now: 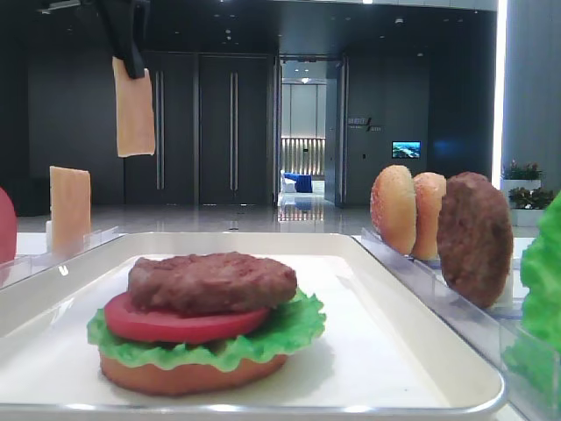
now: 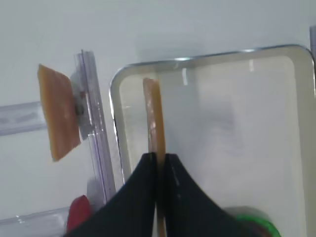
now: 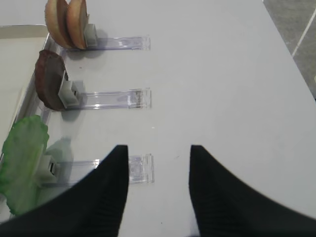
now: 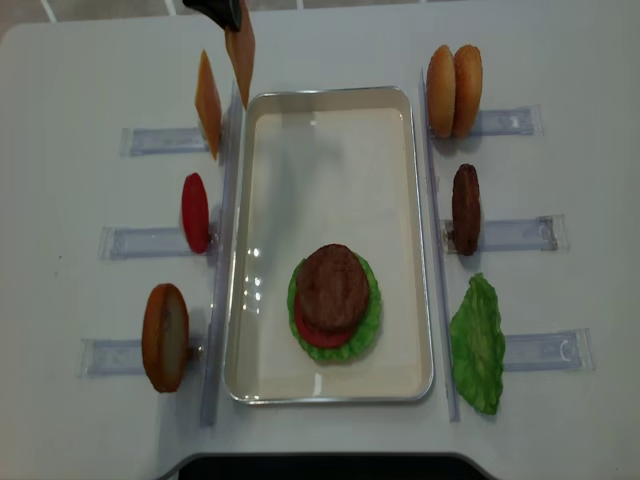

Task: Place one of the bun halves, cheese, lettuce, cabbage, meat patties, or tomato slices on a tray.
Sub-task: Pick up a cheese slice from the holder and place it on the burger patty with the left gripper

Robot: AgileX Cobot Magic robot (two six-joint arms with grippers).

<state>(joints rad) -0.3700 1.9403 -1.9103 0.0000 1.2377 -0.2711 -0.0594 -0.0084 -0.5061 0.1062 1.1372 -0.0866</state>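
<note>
When you count from the left of the top view, there are two cheese slices. One cheese slice [image 4: 207, 103] stands in its clear rack [image 4: 160, 140] at the upper left. The other, the held cheese [image 4: 240, 48], hangs just right of it, above the top left corner of the tray [image 4: 330, 95].

Next come two red tomato slices: one tomato slice [image 4: 195, 212] stands in the middle left rack, and one sits in the burger stack [image 4: 334, 302] in the lower half of the tray. One bun half [image 4: 165, 337] stands at the lower left, two bun halves [image 4: 454, 90] at the upper right, and one lies under the stack. One meat patty [image 4: 465, 208] stands at the middle right; another tops the stack. One lettuce leaf [image 4: 477, 343] lies at the lower right, and one more is in the stack.

The left claw [image 2: 159, 157] is pinched tight on the held cheese, a thin, flat, pale orange square seen edge-on in its own camera. Most of that claw is cut off at the top of the top view. The right claw [image 3: 159, 148] has its two black fingers [image 3: 116, 173] spread apart with nothing between them.
</note>
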